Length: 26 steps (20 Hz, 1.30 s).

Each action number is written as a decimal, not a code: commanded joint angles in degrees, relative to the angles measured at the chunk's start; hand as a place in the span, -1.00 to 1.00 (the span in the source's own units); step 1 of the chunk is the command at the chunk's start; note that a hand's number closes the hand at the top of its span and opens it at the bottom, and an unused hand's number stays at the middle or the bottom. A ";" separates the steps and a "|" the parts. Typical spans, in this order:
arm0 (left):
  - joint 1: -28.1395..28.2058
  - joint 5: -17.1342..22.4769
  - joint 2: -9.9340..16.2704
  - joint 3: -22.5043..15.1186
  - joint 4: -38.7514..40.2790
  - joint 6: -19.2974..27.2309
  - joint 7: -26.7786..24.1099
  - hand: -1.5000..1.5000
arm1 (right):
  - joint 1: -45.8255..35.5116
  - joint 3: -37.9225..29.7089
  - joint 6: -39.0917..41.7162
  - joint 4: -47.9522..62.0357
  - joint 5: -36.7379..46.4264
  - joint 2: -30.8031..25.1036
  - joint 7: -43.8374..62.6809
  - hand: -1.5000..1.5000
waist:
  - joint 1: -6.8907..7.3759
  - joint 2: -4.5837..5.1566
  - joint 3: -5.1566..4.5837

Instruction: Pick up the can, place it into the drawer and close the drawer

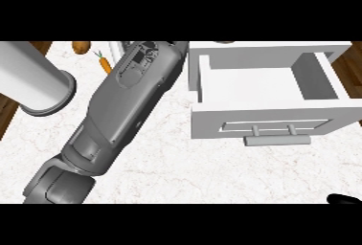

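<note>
Can nowhere in sight; left hand (145, 50) stretches toward twelve o'clock, fingers' state impossible to tell. Open drawer (268, 86) at two o'clock — the forearm could clip its wall.

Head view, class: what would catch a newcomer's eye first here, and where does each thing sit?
The grey left forearm dominates, running from the lower left up to the top middle. At right, a white drawer stands open with nothing visible inside, its handle facing the viewer. A big white cylinder lies at the left edge, with a small carrot beside the arm near the top.
</note>
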 commanded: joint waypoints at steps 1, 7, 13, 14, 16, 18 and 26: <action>-6.07 1.60 -0.02 -1.01 6.29 1.42 0.11 1.00 | -2.20 -3.44 0.98 4.68 -3.01 -2.08 -1.74 -1.00 | -0.53 0.20 0.05; -11.80 7.79 -0.02 -5.63 12.91 5.02 -0.74 1.00 | -2.83 0.28 -0.82 1.68 0.51 -0.46 -0.01 -1.00 | -2.21 0.47 0.08; -13.78 10.66 -0.02 -9.13 18.18 6.67 -3.34 1.00 | -4.79 0.36 -0.55 2.02 -1.23 -1.38 1.94 -1.00 | -3.37 0.78 0.12; -14.42 9.77 -0.02 -10.88 18.05 7.68 -2.98 1.00 | -6.89 -1.59 -0.25 5.20 -2.33 -2.97 1.25 -1.00 | -2.69 0.66 0.13; -17.27 10.54 -0.02 -9.71 20.73 9.78 -2.92 1.00 | -5.98 -0.19 0.08 4.75 -0.96 -2.34 0.23 -1.00 | -3.54 1.03 0.17; -17.57 11.27 -0.02 -11.21 21.19 11.91 -2.05 -1.00 | -4.22 -1.25 0.83 1.87 -2.22 -3.03 1.14 -1.00 | -3.94 0.76 0.16; -17.77 14.61 -0.02 -13.46 23.19 16.61 -5.61 -1.00 | -8.23 2.48 0.36 3.14 3.21 -4.22 0.83 -1.00 | -5.20 1.44 0.17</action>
